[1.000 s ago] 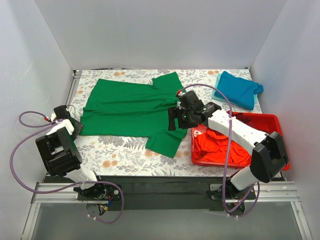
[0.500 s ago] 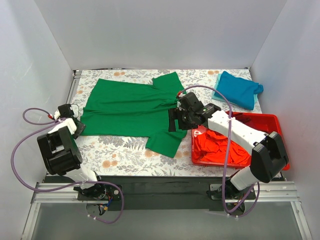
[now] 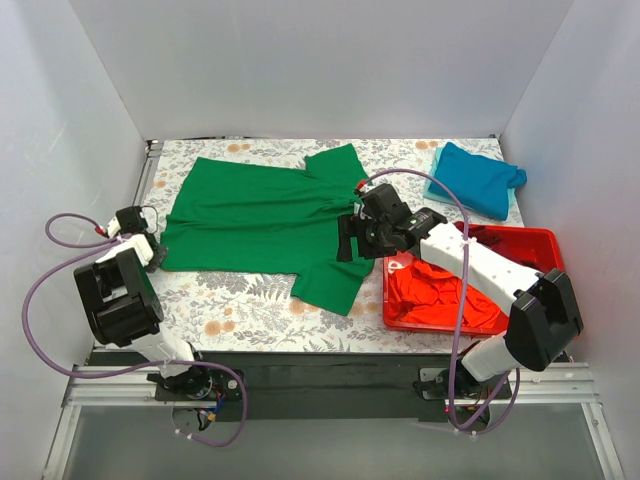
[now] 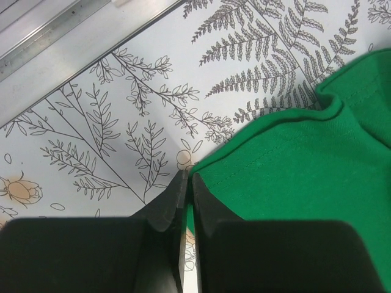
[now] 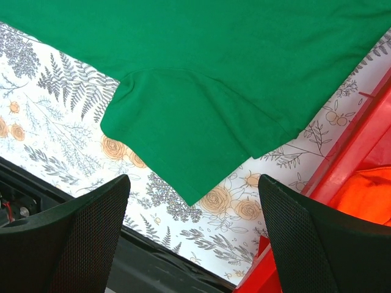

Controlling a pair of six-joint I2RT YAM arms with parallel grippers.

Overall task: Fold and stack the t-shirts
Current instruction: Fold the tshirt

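The bright green t-shirt [image 3: 255, 215] lies spread flat on the floral cloth, sleeves toward the right. My left gripper [image 3: 153, 250] sits at its near left hem corner, and in the left wrist view [image 4: 187, 180] it is shut with the green hem [image 4: 293, 177] pinched between the tips. My right gripper [image 3: 346, 238] is open and empty above the near sleeve [image 5: 201, 91]. The teal blue t-shirt [image 3: 475, 178] lies folded at the back right. The orange-red t-shirt [image 3: 435, 295] is crumpled in the red tray [image 3: 530, 233]. The maroon t-shirt is partly visible at the back of the red tray.
The red tray's rim [image 5: 348, 152] lies just right of my right gripper. The table's black front edge [image 5: 153, 268] runs below the sleeve tip. A metal rail [image 4: 73, 36] borders the cloth on the left. White walls enclose the table.
My left gripper has shifted slightly right onto the green shirt's hem corner. My right arm has barely moved.
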